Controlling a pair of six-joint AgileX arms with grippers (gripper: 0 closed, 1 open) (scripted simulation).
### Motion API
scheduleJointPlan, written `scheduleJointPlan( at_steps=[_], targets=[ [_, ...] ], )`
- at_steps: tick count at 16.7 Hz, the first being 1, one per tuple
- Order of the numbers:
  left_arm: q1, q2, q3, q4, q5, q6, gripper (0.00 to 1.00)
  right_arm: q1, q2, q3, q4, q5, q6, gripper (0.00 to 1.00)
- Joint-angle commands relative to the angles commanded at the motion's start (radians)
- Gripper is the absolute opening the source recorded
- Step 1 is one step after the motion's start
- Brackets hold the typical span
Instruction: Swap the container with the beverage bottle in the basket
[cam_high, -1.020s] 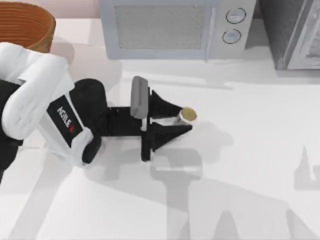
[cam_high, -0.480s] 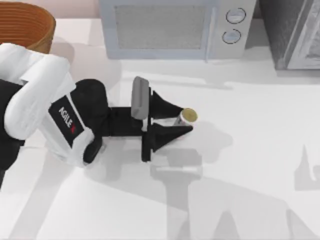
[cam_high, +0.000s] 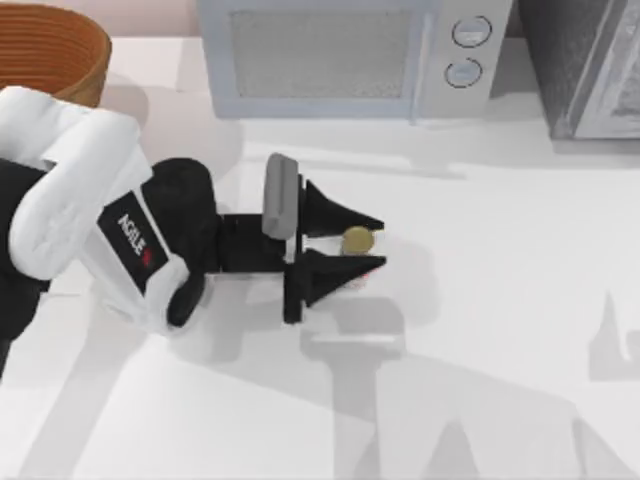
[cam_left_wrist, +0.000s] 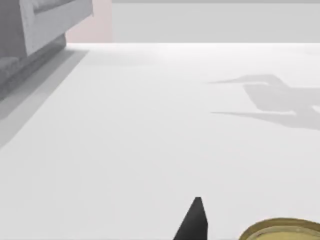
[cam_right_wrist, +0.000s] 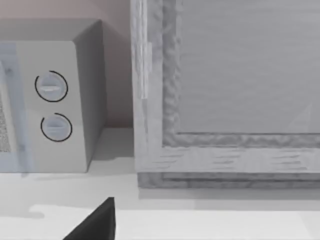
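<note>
The beverage bottle (cam_high: 357, 241) stands left of the table's middle, its round dull-gold top (cam_left_wrist: 282, 231) facing up and a bit of red label showing under the lower finger. My left gripper (cam_high: 378, 244) reaches in from the left and is open around the bottle, one black finger on each side of it. The orange-brown wicker basket (cam_high: 50, 50) sits at the far left corner, behind my left arm. The container is out of view. One dark fingertip (cam_right_wrist: 97, 222) of my right gripper shows in the right wrist view, near the microwave.
A grey microwave (cam_high: 340, 55) stands along the back edge, its two dials (cam_right_wrist: 52, 107) also in the right wrist view. A large grey textured box (cam_high: 590, 70) fills the far right corner. Open white tabletop (cam_high: 500, 330) lies to the right and front.
The left gripper's fingers have opened around the bottle, and the gold top now sits further in between them, shifted left. The arm itself has hardly moved.
</note>
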Motion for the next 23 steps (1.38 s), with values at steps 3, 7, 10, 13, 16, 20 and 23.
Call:
scheduleJointPlan(
  at_steps=[3, 7, 10, 13, 16, 20, 23],
  targets=[
    [0.000, 0.000, 0.000, 0.000, 0.000, 0.000, 0.90, 0.000, 0.000, 0.000, 0.000, 0.000, 0.000, 1.00],
    [0.000, 0.000, 0.000, 0.000, 0.000, 0.000, 1.00, 0.000, 0.000, 0.000, 0.000, 0.000, 0.000, 1.00],
    [0.000, 0.000, 0.000, 0.000, 0.000, 0.000, 1.00, 0.000, 0.000, 0.000, 0.000, 0.000, 0.000, 1.00],
    [0.003, 0.000, 0.000, 0.000, 0.000, 0.000, 1.00, 0.000, 0.000, 0.000, 0.000, 0.000, 0.000, 1.00],
    [0.017, -0.029, -0.025, -0.029, -0.023, -0.008, 1.00, 0.000, 0.000, 0.000, 0.000, 0.000, 0.000, 1.00],
    [0.077, -0.213, -0.134, -0.172, -0.142, -0.026, 1.00, 0.000, 0.000, 0.000, 0.000, 0.000, 0.000, 1.00],
    [0.134, -0.461, -0.243, -0.321, -0.273, -0.025, 1.00, 0.000, 0.000, 0.000, 0.000, 0.000, 0.000, 1.00]
  ],
)
